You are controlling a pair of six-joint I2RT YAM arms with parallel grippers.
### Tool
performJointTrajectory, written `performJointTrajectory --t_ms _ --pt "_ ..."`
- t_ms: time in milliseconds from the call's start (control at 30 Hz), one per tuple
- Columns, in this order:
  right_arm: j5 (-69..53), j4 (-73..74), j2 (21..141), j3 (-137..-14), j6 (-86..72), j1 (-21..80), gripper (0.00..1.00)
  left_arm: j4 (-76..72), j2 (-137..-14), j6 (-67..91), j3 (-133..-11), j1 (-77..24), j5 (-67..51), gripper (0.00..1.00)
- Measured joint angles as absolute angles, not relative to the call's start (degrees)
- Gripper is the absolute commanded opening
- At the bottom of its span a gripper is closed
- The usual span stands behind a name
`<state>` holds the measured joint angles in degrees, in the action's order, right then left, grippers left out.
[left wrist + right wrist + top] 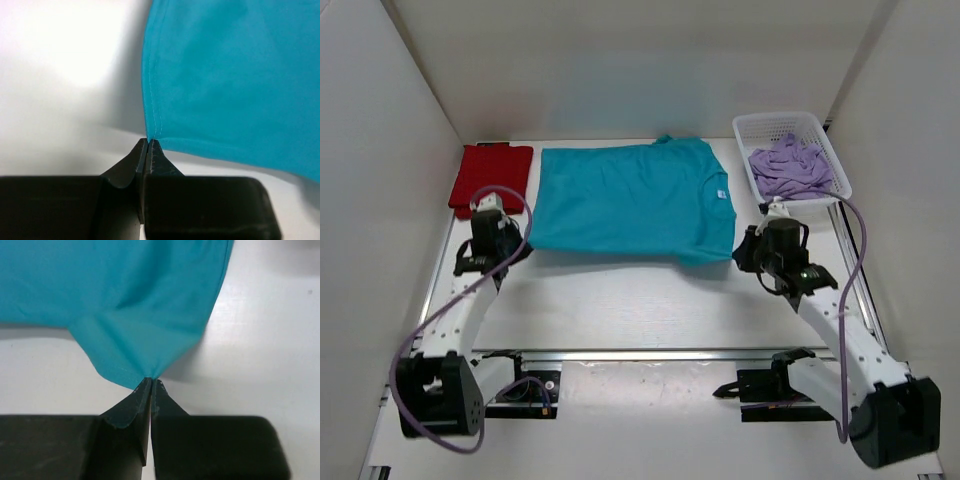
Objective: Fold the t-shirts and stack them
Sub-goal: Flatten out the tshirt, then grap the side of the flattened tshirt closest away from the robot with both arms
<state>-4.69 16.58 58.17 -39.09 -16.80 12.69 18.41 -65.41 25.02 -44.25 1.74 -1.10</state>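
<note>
table (pixel 620 300) partly hidden under teal t-shirt (pixel 630 200)

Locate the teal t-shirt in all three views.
Top external: teal t-shirt spread flat mid-table, between red t-shirt and basket.
Left wrist: upper right, hem corner pinched in left claw.
Right wrist: upper left and centre, corner pinched in right claw.
Shared landmark: white tabletop under it.

Overhead camera looks down; close wrist cameras share teal t-shirt (pixel 630 200).
</note>
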Motion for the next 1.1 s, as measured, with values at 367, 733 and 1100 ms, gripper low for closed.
performJointTrajectory --t_ms 367,733,1100 --pt "-3.1 34.1 32.8 -30.1 -28.5 18.8 0.00 26.2 -47.4 25.9 -31.3 0.5 -0.7 0.00" --pt "-8.9 25.9 54.2 -32.3 -26.9 8.8 0.00 24.2 -57.5 25.5 -31.7 5.5 -4.4 0.00" --pt "-7.6 11.9 80.9 -50.9 -24.4 10.5 0.00 19.3 -74.6 26.9 -39.4 9.2 -5.0 0.00"
